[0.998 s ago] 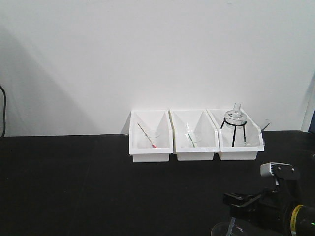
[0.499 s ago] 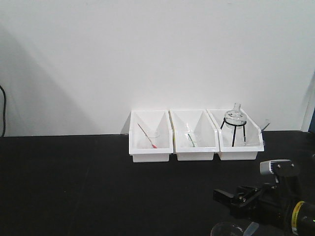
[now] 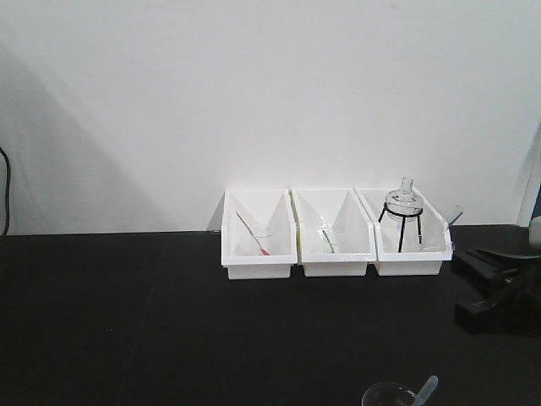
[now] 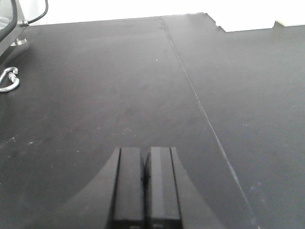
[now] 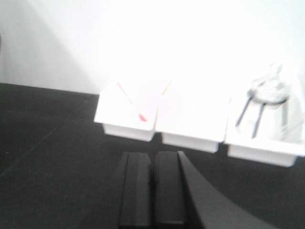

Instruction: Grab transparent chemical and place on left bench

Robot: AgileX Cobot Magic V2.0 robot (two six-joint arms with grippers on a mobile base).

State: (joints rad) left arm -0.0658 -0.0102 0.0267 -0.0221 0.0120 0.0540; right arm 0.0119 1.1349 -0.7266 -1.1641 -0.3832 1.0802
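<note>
The transparent chemical (image 3: 390,396), a clear beaker with a pale pipette (image 3: 426,388) sticking out, stands on the bench, right of centre at the bottom edge of the front view, with no gripper on it. My right gripper (image 5: 152,155) is shut and empty and points at the three white bins. Its arm (image 3: 503,292) shows dark at the right edge of the front view, well right of and above the beaker. My left gripper (image 4: 147,151) is shut and empty over a bare black worktop. It does not show in the front view.
Three white bins (image 3: 259,262) stand in a row against the white wall. The left bin holds a red-tipped pipette (image 3: 252,236), the middle a green one (image 3: 329,240), the right a glass flask on a black tripod (image 3: 402,207). Metal hardware (image 4: 9,80) lies at the left wrist view's top left.
My right gripper has drawn away from the beaker, up and to the right edge of the view. The beaker stays standing on the bench.
</note>
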